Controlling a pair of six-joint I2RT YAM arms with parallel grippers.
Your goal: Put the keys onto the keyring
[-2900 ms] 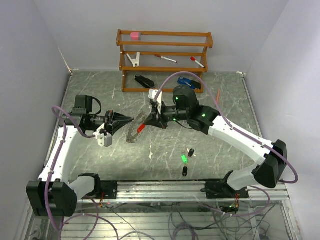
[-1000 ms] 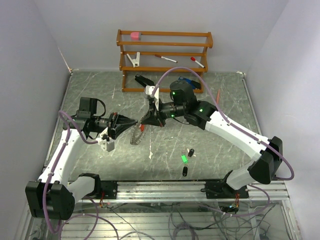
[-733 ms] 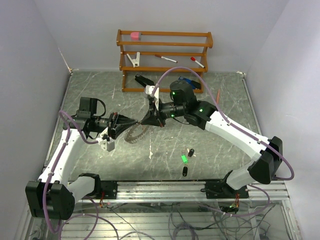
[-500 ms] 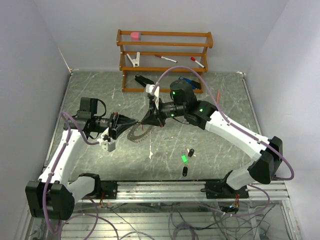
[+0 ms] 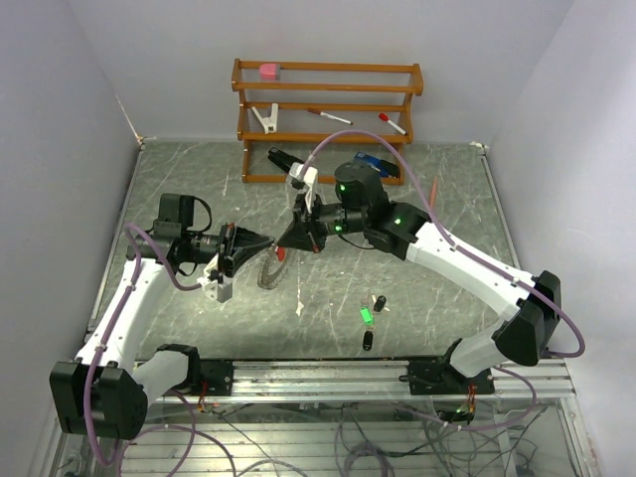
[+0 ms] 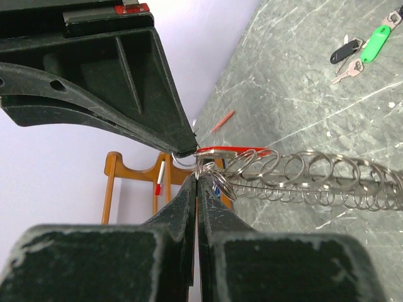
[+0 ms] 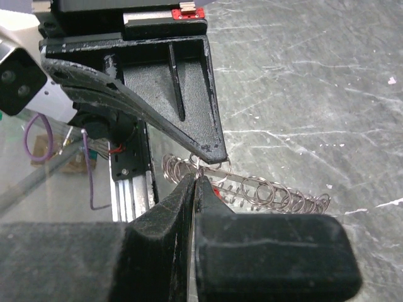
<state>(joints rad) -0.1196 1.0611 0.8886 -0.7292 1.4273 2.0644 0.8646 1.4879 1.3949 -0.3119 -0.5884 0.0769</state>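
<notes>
Blocked at mid-table: left gripper and right gripper tip to tip, fingers pinched flat on the keyring, red key clamped by the right one (no gap to pass between the two). Open table left of and behind the left gripper. Open along the right side too, save a pencil. Cluttered near front centre by loose keys. Walled off at the far edge by wooden rack, with stapler and blue item at its foot.
</notes>
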